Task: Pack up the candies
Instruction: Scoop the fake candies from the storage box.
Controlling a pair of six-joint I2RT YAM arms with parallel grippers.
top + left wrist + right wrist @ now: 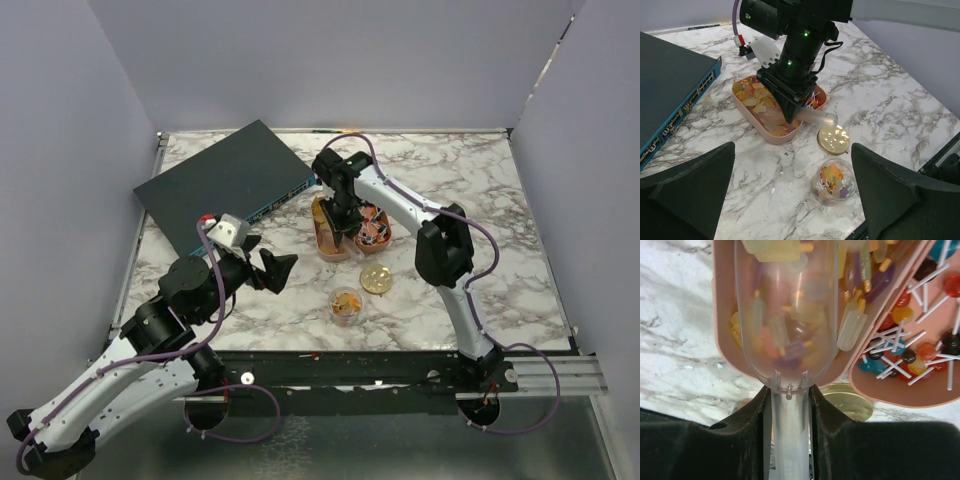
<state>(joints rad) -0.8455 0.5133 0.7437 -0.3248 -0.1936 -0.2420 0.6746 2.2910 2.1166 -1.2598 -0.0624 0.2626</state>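
Two pink trays (pixel 771 137) sit on the counter (pixel 480 200). Your right tool (pixel 790 412) is clamped narrowly on the handle of a clear scoop (pixel 785 315), whose bowl lies among the candies (pixel 854 327) in the left tray; both wrist views show that grip. Your left tool (pixel 262 258) gapes wide, empty; its view shows more candies in a small jar (pixel 835 181) beside a gold lid (pixel 833 139).

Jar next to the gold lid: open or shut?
Open. The lid lies flat on the table beside the jar, not on it. Candies show through the jar's uncovered mouth.
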